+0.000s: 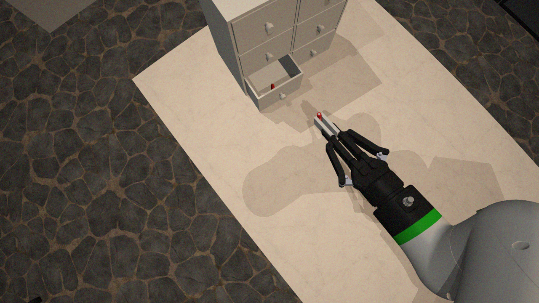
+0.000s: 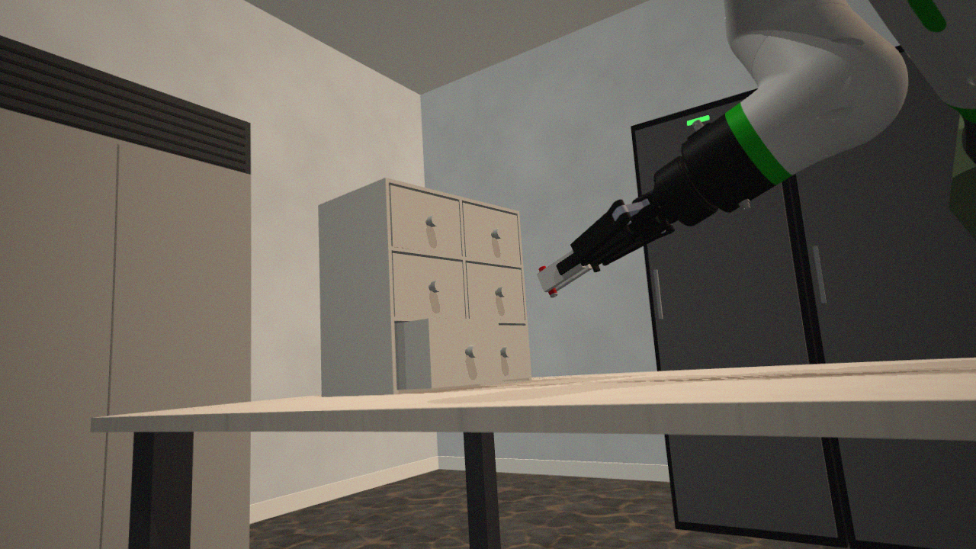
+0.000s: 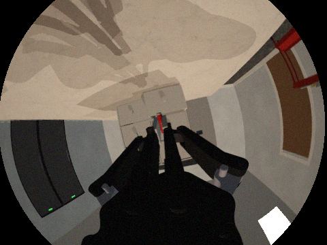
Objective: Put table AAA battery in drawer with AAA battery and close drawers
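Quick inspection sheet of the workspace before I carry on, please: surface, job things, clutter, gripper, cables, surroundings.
Surface: beige table top, arm shadows across it.
Job's things: pale six-drawer chest; bottom-left drawer pulled out, small red battery inside; other five drawers look shut. Second red battery held crosswise, in the air short of the open drawer.
Clutter: nothing seen.
Gripper: black two-finger gripper shut on the second battery, tilted toward the chest.
Cables: nothing seen.
Surroundings: dark stone floor, dark double-door cabinet, beige wall cupboard.
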Available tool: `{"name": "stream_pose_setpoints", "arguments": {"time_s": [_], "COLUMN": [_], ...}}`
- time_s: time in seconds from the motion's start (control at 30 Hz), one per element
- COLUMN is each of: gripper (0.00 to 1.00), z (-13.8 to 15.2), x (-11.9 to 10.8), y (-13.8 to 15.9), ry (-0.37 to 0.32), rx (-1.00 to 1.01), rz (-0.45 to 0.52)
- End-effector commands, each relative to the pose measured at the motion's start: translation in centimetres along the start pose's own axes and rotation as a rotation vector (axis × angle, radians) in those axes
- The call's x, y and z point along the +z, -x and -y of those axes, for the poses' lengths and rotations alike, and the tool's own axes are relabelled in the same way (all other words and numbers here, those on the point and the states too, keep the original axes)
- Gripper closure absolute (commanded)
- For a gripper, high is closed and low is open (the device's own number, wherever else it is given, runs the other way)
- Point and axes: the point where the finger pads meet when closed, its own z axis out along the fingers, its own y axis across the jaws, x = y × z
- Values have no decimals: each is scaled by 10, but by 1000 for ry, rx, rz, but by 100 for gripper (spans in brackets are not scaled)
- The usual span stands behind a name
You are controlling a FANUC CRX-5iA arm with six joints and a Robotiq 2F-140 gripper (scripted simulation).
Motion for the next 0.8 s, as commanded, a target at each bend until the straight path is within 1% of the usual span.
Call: {"name": "stream_pose_setpoints", "arguments": {"time_s": [0.0,0.43,0.77], "gripper": [97,97,97], "z": [2,2,3], "x": [-1,6,27], "y": [-1,1,9], "ry": [-3,-2,-2], "rx": [19,19,19], "rz": [11,11,11]}}
